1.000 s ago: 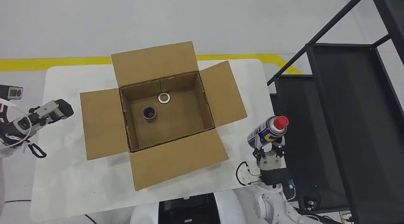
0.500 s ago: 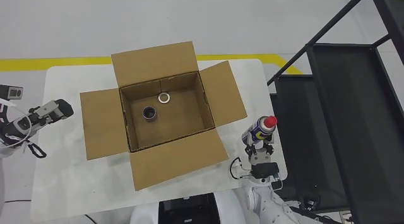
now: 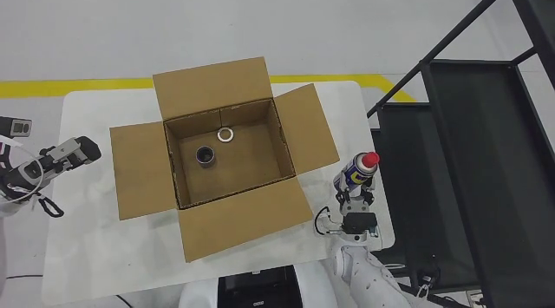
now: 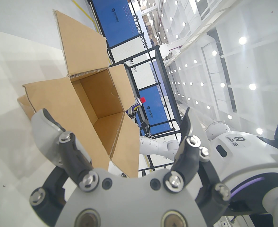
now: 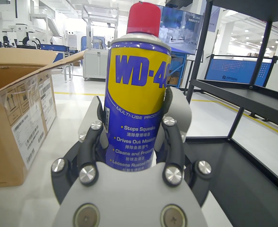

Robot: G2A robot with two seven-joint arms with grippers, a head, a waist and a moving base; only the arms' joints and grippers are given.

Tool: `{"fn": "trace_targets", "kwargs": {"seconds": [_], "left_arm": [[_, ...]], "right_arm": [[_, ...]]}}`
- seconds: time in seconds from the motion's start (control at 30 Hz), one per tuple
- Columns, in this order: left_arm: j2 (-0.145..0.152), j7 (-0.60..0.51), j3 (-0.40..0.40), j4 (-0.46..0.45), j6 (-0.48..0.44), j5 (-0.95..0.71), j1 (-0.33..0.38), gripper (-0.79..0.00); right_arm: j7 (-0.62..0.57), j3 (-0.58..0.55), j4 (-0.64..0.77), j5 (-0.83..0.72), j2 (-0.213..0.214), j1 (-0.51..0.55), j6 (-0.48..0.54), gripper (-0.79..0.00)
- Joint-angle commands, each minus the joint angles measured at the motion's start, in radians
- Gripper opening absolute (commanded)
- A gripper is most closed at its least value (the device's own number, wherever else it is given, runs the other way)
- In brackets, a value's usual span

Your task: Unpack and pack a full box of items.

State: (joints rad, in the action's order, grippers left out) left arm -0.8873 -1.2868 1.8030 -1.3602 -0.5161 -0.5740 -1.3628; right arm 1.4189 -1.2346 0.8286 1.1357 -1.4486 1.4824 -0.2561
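Left jaws: spread wide and empty, held off the tabletop's (image 3: 95, 108) left edge, facing the open cardboard box (image 3: 212, 82). No movement since the earlier frames.

The box sits mid-tabletop with its flaps out. A dark ring (image 3: 206, 156) and a white ring (image 3: 225, 134) lie on its floor.

Right jaws: clamped on the spray can (image 5: 136, 72), which is upright with its red cap up, just right of the box's right flap.

Change: a second ago the can hung farther out toward the black shelf (image 3: 468, 134). It has come inward over the tabletop and appears lower; contact with the surface cannot be told.

Reading: unpacking, with the can likely being set down. Two items are left inside.
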Motion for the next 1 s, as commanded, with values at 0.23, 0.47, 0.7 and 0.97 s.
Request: {"fn": "trace_targets", "kwargs": {"seconds": [0.23, 0.47, 0.7, 0.97], "left_arm": [[0.0, 0.0, 0.0, 0.0, 0.0, 0.0, 0.0, 0.0], [0.0, 0.0, 0.0, 0.0, 0.0, 0.0, 0.0, 0.0], [0.0, 0.0, 0.0, 0.0, 0.0, 0.0, 0.0, 0.0], [0.0, 0.0, 0.0, 0.0, 0.0, 0.0, 0.0, 0.0]], "right_arm": [[0.001, 0.018, -0.085, -0.045, -0.028, -0.055, -0.019, -0.785], [0.005, 0.026, -0.143, -0.068, -0.047, -0.093, -0.017, -0.785], [-0.008, 0.028, -0.192, -0.069, -0.057, -0.12, -0.006, -0.785], [-0.018, 0.015, -0.22, -0.055, -0.058, -0.133, 0.006, -0.785]]}}
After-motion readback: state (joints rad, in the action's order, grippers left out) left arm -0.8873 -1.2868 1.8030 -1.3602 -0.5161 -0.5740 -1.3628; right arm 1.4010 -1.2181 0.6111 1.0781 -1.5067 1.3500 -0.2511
